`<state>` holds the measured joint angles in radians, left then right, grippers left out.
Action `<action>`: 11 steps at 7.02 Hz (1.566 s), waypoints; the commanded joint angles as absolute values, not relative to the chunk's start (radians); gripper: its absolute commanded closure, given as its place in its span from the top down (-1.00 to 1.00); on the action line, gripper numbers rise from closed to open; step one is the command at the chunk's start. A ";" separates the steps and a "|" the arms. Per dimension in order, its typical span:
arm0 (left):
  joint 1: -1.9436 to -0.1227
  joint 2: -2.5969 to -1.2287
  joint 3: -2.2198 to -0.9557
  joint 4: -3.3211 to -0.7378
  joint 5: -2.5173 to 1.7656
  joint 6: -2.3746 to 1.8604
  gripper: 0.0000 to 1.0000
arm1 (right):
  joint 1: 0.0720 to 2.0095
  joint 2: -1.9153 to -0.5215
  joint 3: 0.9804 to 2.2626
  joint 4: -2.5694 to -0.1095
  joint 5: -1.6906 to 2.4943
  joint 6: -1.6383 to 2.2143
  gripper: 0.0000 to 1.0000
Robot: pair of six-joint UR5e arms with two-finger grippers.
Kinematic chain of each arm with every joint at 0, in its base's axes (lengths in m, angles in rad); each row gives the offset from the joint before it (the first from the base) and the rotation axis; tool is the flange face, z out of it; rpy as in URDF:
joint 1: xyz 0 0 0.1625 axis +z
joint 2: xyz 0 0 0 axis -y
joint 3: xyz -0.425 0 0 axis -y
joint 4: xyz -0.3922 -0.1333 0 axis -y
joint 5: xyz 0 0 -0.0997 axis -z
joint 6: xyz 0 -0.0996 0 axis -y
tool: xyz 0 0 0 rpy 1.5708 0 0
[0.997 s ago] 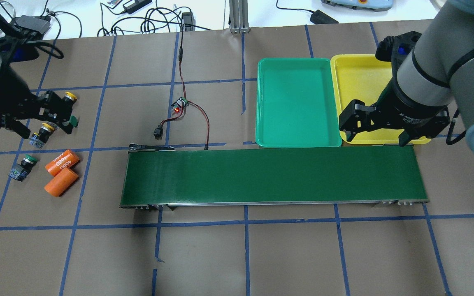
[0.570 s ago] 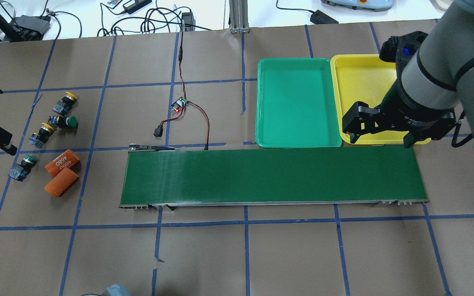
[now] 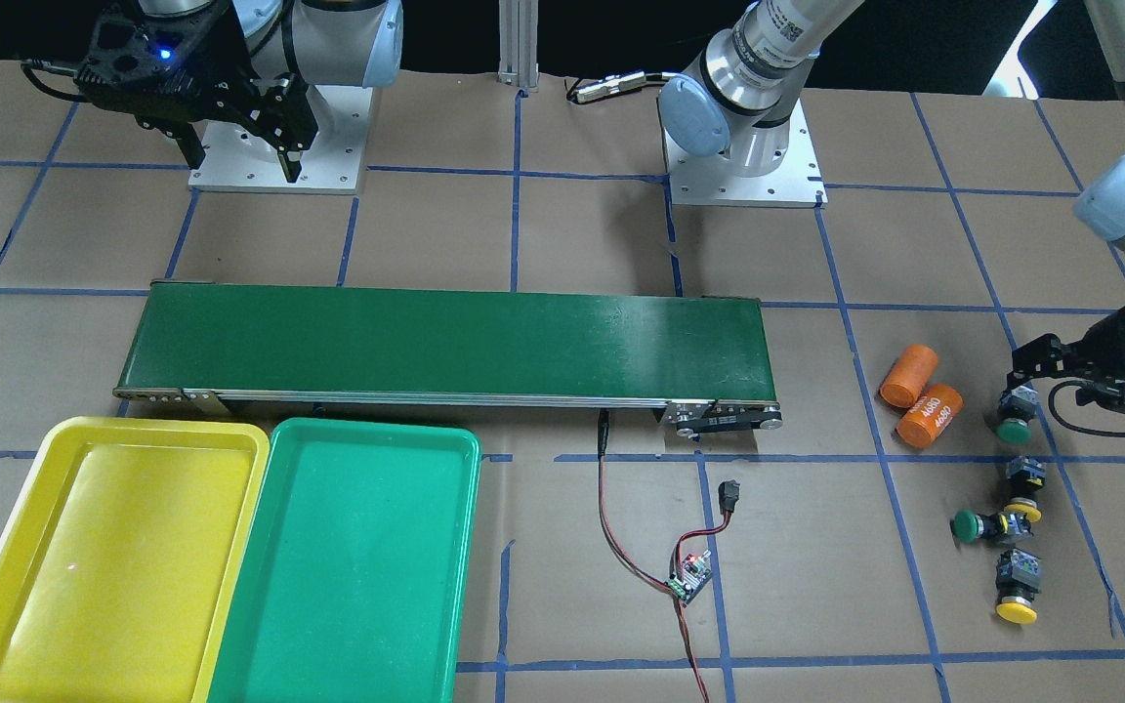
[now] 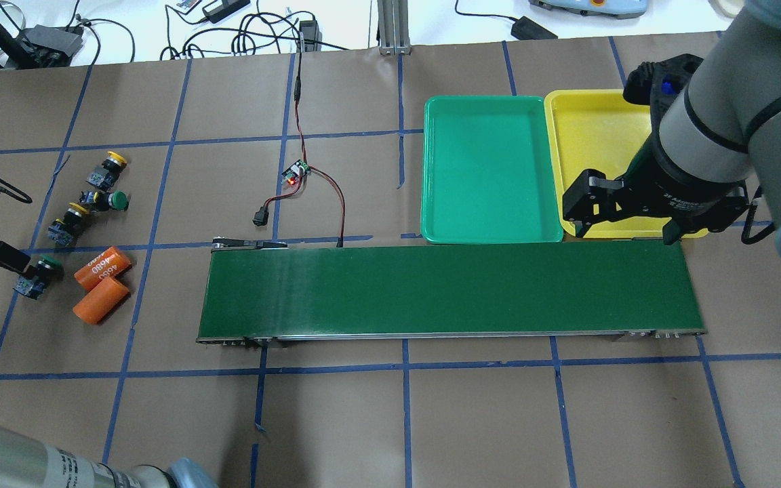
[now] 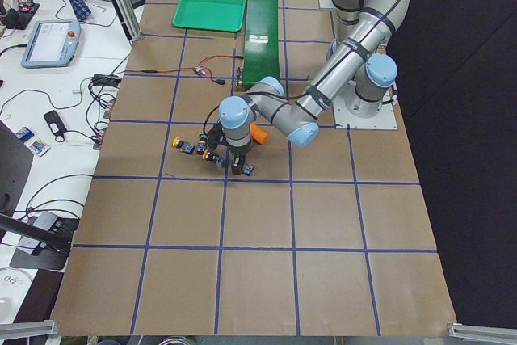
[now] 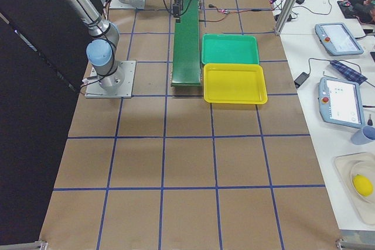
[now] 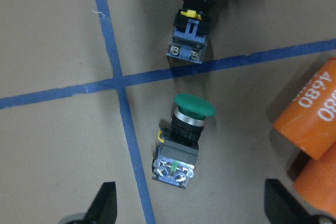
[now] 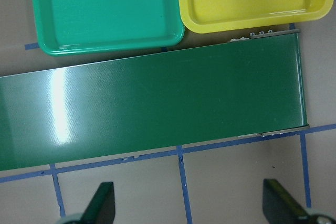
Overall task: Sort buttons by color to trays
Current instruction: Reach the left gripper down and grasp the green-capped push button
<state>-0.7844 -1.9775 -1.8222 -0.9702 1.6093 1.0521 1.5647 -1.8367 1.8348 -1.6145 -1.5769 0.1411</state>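
Observation:
Four buttons lie at the table's left end: a yellow button (image 4: pixel 109 165), a green button (image 4: pixel 112 200), a yellow button (image 4: pixel 70 219) and a green button (image 4: pixel 41 271). My left gripper (image 4: pixel 14 261) hovers open by that last green button (image 7: pixel 184 140), which lies on its side just beyond the fingertips (image 7: pixel 106 203) in the left wrist view. The green tray (image 4: pixel 489 169) and the yellow tray (image 4: pixel 587 129) sit side by side at the far right, both bare. Over the belt's end next to them, my right gripper (image 4: pixel 624 220) hangs open and holds nothing.
A long dark-green conveyor belt (image 4: pixel 451 291) runs across the middle. Two orange cylinders (image 4: pixel 101 283) marked 4680 lie right of the near green button. A small circuit board (image 4: pixel 297 172) with red and black wires lies behind the belt. Blue tape lines grid the brown table.
My left gripper left its spot over the middle buttons, swung out past the left edge, and now stands beside the nearest green button. The right gripper barely shifted.

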 commanded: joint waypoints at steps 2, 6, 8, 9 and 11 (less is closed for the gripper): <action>-0.772 -2.051 -1.901 -0.799 1.609 1.100 0.85 | 1.565 -1.830 1.838 -1.609 -1.523 0.141 1.00; -0.828 -1.933 -1.902 -0.891 1.612 1.103 -1.00 | 1.565 -1.832 1.842 -1.614 -1.532 0.132 1.00; -0.941 -1.792 -1.904 -1.063 1.615 0.954 -1.00 | 1.565 -1.833 1.848 -1.614 -1.526 0.126 1.00; -1.012 -1.723 -1.905 -1.145 1.605 0.764 -1.00 | 1.565 -1.841 1.865 -1.614 -1.534 0.130 1.00; -1.235 -1.636 -1.917 -1.282 1.519 0.353 -1.00 | 1.565 -1.841 1.881 -1.614 -1.535 0.140 1.00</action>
